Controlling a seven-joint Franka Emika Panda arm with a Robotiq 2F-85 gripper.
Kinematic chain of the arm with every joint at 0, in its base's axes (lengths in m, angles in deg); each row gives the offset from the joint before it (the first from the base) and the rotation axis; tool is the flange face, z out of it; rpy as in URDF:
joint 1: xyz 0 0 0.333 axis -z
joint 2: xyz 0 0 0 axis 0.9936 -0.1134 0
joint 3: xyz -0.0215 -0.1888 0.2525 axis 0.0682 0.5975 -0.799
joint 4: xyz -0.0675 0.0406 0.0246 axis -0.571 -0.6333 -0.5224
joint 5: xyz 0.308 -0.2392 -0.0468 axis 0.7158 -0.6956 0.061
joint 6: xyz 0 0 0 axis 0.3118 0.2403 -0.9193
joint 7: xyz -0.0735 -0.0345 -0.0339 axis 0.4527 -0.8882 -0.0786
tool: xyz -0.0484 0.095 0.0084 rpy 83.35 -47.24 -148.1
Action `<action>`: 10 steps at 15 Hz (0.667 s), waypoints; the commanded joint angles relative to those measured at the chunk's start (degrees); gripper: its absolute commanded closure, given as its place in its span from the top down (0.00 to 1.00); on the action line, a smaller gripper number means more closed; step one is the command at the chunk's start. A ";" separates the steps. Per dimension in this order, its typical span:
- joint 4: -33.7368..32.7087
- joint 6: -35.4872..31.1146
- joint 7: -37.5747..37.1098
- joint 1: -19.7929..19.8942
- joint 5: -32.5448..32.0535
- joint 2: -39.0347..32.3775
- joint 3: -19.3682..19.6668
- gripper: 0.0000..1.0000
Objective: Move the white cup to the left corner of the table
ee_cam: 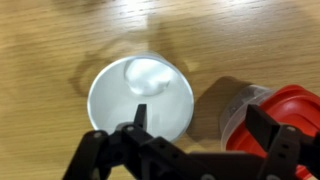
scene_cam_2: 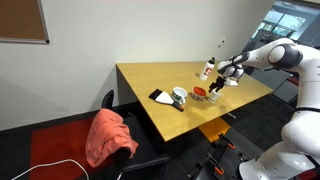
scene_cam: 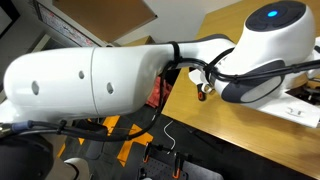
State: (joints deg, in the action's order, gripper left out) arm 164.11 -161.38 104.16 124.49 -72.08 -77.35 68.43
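In the wrist view the white cup [ee_cam: 140, 95] stands upright on the tan wooden table [ee_cam: 60, 40], seen from above, with something pale inside. My gripper [ee_cam: 198, 128] is open above it. The left finger is over the cup's near rim and the right finger is over the red container [ee_cam: 285, 115], which stands close beside the cup on the right. In an exterior view my gripper [scene_cam_2: 216, 82] hovers over the middle of the table [scene_cam_2: 150, 75], near the red container [scene_cam_2: 200, 93]. The cup is small but visible there.
A white mug [scene_cam_2: 178, 96] with a dark piece beside it, a small bottle [scene_cam_2: 208, 68] and a white object [scene_cam_2: 232, 82] stand on the table. A chair with a red cloth [scene_cam_2: 108, 135] is at the table's near end. The arm [scene_cam: 100, 75] blocks most of an exterior view.
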 commanded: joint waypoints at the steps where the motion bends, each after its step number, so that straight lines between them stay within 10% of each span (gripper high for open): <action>1: -4.07 2.25 1.10 2.24 -0.78 -2.92 -2.04 0.75; 10: -6.06 2.04 0.68 3.30 -1.36 -4.40 -2.66 0.12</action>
State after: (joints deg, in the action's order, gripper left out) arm 159.65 -161.36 104.68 126.71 -72.15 -81.81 66.76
